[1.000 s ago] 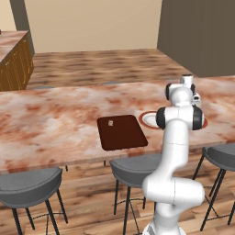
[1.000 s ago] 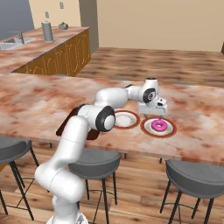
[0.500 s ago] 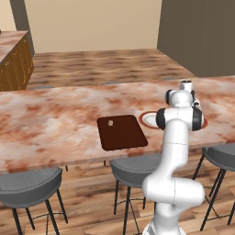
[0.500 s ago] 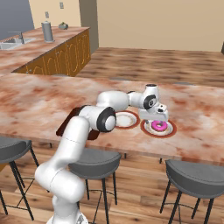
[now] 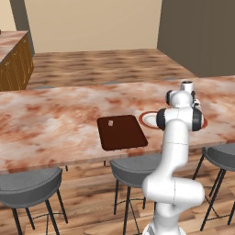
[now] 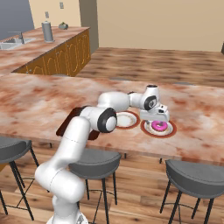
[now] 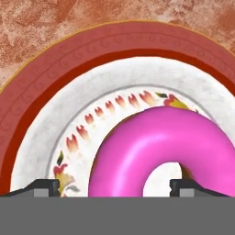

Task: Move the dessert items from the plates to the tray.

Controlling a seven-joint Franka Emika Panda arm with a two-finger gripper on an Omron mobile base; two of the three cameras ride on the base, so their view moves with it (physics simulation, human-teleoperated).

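Marbled pink countertop (image 5: 55, 119) runs across a simulated kitchen, with grey stools (image 5: 27, 186) along its near edge and wood flooring beyond. On it lies a dark brown tray (image 5: 122, 132), and a tiny tan lump (image 5: 110, 123) already sits near the tray's far edge. Just beside the tray is a white plate with a reddish rim (image 6: 127, 119), bare on top. Next to that is a second plate (image 6: 168, 131), carrying a pink donut (image 6: 159, 126).

Compared with a second ago, the white arm has reached further out and lowered, so the gripper (image 6: 158, 117) now hangs right over the donut rather than higher above it. Its jaws are spread wide and have just begun to narrow slightly; nothing is held.

From the camera on the hand, the donut (image 7: 172, 153) looks very close. One dark fingertip (image 7: 46, 187) stands outside the ring on one side, and the other (image 7: 188, 187) sits over the inner edge of the hole, so the jaws appear to straddle one side of the ring.

This suggests the first dessert is delivered and the grab on the last one is starting. The donut itself has not moved from its plate.
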